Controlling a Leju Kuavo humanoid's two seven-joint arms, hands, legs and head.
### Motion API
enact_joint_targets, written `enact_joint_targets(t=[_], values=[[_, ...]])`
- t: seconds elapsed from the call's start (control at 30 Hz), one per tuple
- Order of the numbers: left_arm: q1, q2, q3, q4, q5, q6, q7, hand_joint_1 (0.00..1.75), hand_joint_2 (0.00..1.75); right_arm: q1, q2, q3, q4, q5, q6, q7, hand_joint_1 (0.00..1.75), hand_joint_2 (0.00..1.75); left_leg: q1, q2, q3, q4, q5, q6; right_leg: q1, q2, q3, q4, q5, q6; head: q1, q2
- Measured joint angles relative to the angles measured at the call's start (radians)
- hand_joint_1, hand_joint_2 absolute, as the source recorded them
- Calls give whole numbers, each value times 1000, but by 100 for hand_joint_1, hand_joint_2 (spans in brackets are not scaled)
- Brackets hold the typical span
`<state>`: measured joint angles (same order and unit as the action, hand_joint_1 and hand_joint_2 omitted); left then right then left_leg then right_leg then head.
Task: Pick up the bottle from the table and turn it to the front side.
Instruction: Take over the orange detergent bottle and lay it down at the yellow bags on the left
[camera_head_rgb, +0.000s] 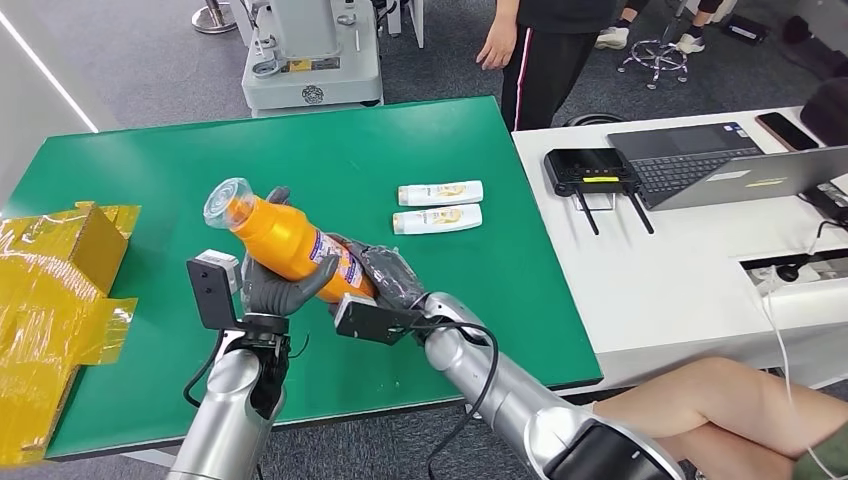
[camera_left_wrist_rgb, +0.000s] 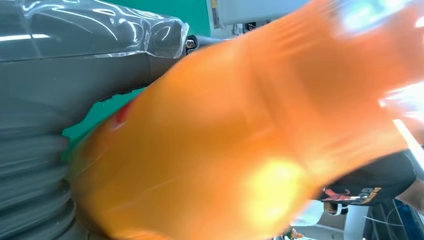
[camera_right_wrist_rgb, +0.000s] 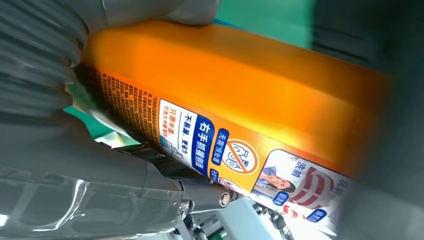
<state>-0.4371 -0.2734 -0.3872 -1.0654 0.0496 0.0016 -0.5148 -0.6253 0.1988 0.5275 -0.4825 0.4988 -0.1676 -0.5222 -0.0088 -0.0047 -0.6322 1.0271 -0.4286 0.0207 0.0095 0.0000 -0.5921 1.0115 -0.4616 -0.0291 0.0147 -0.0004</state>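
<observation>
An orange bottle (camera_head_rgb: 283, 238) with a clear cap and a printed label is held tilted above the green table (camera_head_rgb: 150, 170), cap toward the far left. My left hand (camera_head_rgb: 270, 285) grips its middle from below. My right hand (camera_head_rgb: 385, 272) holds its base end from the right. Close up, the left wrist view has the bottle (camera_left_wrist_rgb: 240, 145) as a blurred orange body against the hand (camera_left_wrist_rgb: 40, 125). In the right wrist view the bottle's label (camera_right_wrist_rgb: 235, 155) with blue and white print faces the camera, beside my right hand (camera_right_wrist_rgb: 75, 165).
Two small white bottles (camera_head_rgb: 439, 206) lie side by side on the table's right. Crumpled yellow packaging (camera_head_rgb: 50, 290) covers the left edge. A white desk (camera_head_rgb: 690, 280) with a laptop (camera_head_rgb: 720, 165) stands to the right. People stand behind and sit at lower right.
</observation>
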Motion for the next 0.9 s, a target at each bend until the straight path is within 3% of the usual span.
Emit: enact_joint_targets(t=[0.13, 0.17, 0.27, 0.3, 0.9], values=[[-4, 3, 0, 6, 11, 0, -7, 2, 175, 7, -28, 5, 11, 1, 0, -13, 175, 175, 0, 0, 0, 0, 0, 0, 0, 1, 0, 0, 0, 0, 0, 0], [-4, 3, 0, 8, 12, 0, -9, 13, 175, 8, -33, 5, 13, 1, -1, -15, 175, 175, 0, 0, 0, 0, 0, 0, 0, 1, 0, 0, 0, 0, 0, 0], [-8, 3, 0, 12, 16, -1, -15, 142, 175, 10, -48, 7, 19, 1, -7, -16, 175, 175, 0, 0, 0, 0, 0, 0, 0, 1, 0, 0, 0, 0, 0, 0], [-10, 3, -1, 13, 18, -1, -18, 175, 175, 10, -52, 8, 20, 1, -11, -17, 175, 175, 0, 0, 0, 0, 0, 0, 0, 1, 0, 0, 0, 0, 0, 0], [-34, -5, -10, 48, 60, -32, -33, 175, 175, 8, -76, 12, 22, -27, -100, -48, 175, 175, 0, 0, 0, 0, 0, 0, 0, 1, 0, 0, 0, 0, 0, 0]])
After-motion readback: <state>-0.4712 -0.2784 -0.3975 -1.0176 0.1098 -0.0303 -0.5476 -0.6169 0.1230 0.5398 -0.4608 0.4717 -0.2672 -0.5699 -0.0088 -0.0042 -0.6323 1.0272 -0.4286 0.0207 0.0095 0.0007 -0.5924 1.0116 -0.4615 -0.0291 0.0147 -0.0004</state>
